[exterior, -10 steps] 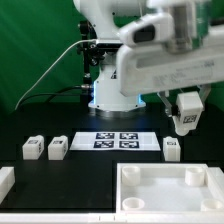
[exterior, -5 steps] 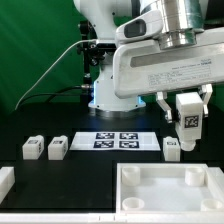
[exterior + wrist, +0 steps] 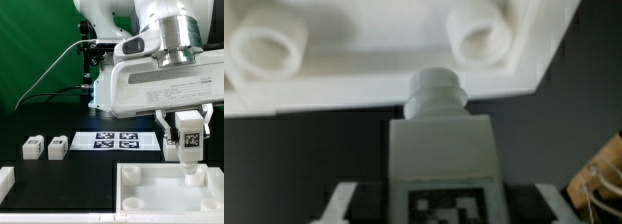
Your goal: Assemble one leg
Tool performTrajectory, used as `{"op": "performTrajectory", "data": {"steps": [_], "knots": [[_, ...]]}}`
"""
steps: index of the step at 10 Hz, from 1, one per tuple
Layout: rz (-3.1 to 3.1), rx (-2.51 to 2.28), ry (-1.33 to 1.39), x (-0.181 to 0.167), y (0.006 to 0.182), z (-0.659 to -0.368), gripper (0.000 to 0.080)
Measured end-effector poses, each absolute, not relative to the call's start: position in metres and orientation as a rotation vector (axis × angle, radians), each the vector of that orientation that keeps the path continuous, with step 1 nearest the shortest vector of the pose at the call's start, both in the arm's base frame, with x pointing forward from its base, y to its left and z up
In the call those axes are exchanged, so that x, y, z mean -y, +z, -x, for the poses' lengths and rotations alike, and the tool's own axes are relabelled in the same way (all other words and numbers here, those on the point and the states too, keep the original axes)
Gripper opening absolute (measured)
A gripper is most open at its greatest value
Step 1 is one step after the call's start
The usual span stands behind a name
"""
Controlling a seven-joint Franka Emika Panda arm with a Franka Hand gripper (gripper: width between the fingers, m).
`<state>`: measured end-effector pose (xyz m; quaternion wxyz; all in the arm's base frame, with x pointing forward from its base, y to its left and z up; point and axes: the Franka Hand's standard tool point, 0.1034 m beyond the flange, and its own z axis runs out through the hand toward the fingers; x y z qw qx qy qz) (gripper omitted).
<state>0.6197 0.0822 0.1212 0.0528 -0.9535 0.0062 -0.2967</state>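
In the exterior view, the hand is clamped on the leg, whose tag faces the camera. The leg hangs just above a corner of the white panel beneath it. A spare leg sits on the worktop, well away from the hand.

In the wrist view, the leg juts from the hand. Its round peg end is near the nearer socket but looks off-centre from it. Lowered from here, the peg would likely strike the socket's rim, which could twist the leg in the grip or shove the panel aside.
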Motion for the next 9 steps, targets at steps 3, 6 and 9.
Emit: {"op": "performTrajectory", "data": {"steps": [3,6,9], "knots": [[2.885,-0.009,-0.893,-0.103,0.107,-0.622,0.0288],[2.891,-0.01,-0.869,-0.106,0.089,-0.62,0.0288],[2.893,-0.008,-0.863,-0.109,0.077,-0.618,0.0288]]}}
